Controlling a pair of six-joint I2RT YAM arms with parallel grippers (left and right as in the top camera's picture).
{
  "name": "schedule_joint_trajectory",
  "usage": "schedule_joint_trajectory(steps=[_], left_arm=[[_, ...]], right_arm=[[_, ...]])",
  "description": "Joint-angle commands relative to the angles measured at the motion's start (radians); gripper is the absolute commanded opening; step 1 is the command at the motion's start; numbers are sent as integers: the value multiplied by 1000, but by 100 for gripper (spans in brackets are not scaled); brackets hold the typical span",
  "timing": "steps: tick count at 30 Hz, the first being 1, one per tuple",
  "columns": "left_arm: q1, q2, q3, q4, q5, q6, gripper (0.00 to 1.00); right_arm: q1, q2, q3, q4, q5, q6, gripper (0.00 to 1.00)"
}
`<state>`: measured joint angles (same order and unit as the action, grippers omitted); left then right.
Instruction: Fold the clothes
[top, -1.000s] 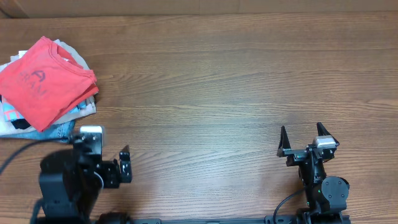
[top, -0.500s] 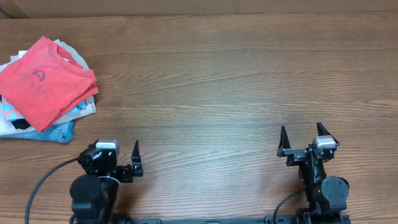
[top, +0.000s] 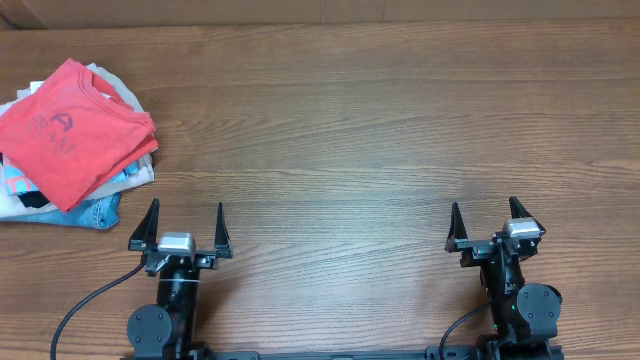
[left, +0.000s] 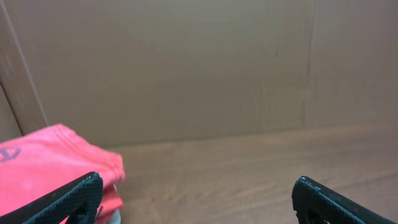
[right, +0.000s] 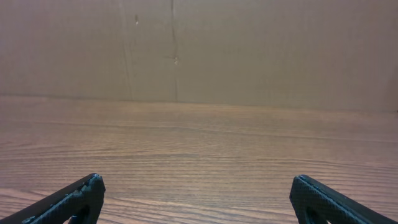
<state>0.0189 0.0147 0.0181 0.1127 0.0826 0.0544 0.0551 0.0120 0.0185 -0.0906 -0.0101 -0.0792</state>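
The coral-red short-sleeved cotton T-shirt (top: 72, 130) lies folded, its dark chest logo facing up, on top of a small heap of other folded garments (top: 22, 190) in pale blue, white and denim. It sits ahead of the left tool (top: 187, 208) and off to that tool's left, well apart from it. In the left wrist view, the T-shirt's edge (left: 50, 162) shows just beyond the left finger. The left tool's two black fingers are spread wide and grip nothing. The right tool (top: 484, 205) is spread equally wide with nothing between its fingers, and is far to the shirt's right. Both tools point away from the robot over the brown wood-grain bench (top: 350, 120). A plain brown cardboard wall (left: 186, 62) stands along the bench's far edge.
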Motion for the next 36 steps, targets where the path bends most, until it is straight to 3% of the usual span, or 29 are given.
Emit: schedule_joint_trajectory(steps=[1, 4, 36], left_arm=[[-6, -11, -13, -48, 11, 28, 100], [-6, -11, -13, -180, 11, 28, 100], [-6, -1, -13, -184, -5, 28, 100]], right_arm=[[6, -9, -10, 6, 9, -3, 100], [6, -9, -10, 6, 9, -3, 100], [6, -9, -10, 6, 9, -3, 100]])
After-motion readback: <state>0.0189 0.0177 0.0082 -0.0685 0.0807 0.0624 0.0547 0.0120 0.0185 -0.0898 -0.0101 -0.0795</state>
